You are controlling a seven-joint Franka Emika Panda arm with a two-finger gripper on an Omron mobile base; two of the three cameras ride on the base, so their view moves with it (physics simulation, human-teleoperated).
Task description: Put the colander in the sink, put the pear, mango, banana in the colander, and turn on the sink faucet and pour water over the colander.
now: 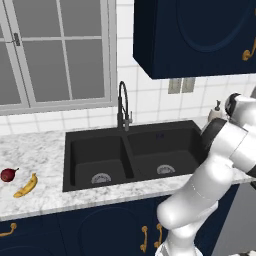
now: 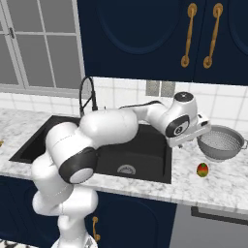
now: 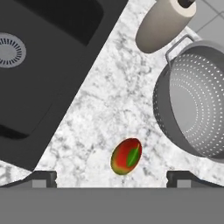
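Just past my fingertips (image 3: 43, 178) the mango (image 3: 126, 156) lies on the marble bench (image 3: 109, 105), its long axis tilted slightly off my line of sight. My hand (image 3: 112, 178) is spread wide and carries nothing, hanging over the bench to the right of the sink (image 2: 150, 145).

What I want first is the colander (image 3: 192, 109). It sits upright on the bench, beyond the mango and off to one side of my hand, on the side away from the sink, with one small handle turned toward the beige soap dispenser (image 3: 164, 24) just beside it. By my reckoning I need to swing toward the colander's near rim, away from the basin, and take it by that rim, since the bowl looks too wide to span.

Both sink basins are bare, and no water is running from the sink faucet (image 1: 123, 102). Well apart, on the bench left of the sink, lie the pear (image 1: 8, 174) and the banana (image 1: 26, 185), close together.
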